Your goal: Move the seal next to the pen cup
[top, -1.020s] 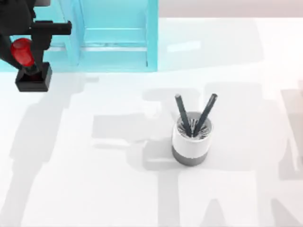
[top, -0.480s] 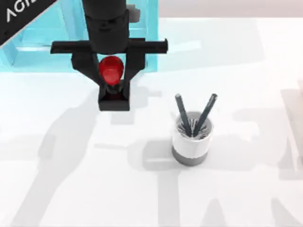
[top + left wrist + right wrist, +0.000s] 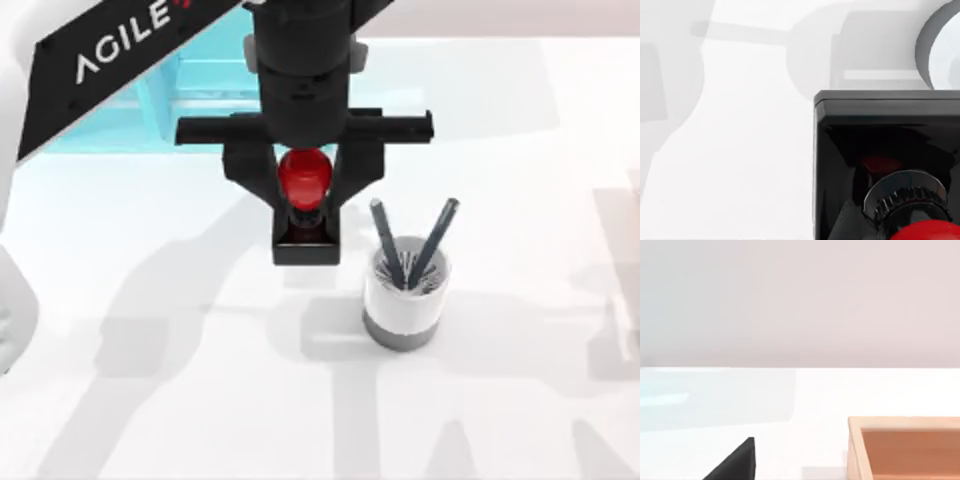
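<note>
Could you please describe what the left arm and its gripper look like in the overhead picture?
The left arm has a black link with white AGILE lettering, plus a white rounded segment at the table's left edge. A black cylindrical wrist ends in a wide black crossbar, from which two black angular fingers taper inward to form the left gripper. No cables show.

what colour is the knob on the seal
Glossy red, on the seal; clearest in the top view.

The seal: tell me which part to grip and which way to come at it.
Grip the seal by its red rounded knob, coming straight down from above. The knob stands upright over the wide black square base, narrow enough for two fingers. The left gripper holds it just so now, beside the pen cup.
</note>
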You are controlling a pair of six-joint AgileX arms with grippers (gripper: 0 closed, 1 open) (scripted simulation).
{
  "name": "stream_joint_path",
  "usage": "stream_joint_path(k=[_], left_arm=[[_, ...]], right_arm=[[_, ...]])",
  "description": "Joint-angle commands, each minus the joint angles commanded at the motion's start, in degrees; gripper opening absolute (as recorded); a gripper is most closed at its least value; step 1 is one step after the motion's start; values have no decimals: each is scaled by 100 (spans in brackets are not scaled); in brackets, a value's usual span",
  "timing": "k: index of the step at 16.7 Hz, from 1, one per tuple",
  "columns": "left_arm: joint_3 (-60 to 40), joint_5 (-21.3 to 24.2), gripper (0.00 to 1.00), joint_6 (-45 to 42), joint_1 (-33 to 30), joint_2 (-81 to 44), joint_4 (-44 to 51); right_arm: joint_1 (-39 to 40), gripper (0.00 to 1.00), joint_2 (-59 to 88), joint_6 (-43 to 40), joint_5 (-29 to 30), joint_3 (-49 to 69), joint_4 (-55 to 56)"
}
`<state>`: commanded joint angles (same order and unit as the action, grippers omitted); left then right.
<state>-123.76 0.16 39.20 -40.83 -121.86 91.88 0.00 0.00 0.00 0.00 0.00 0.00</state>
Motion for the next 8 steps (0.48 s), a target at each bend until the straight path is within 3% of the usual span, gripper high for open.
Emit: stream_joint_path(k=[8], left_arm=[[519, -1, 0, -3, 4, 109, -410]], right_arm=[[0, 100, 0, 0, 0, 0, 0]])
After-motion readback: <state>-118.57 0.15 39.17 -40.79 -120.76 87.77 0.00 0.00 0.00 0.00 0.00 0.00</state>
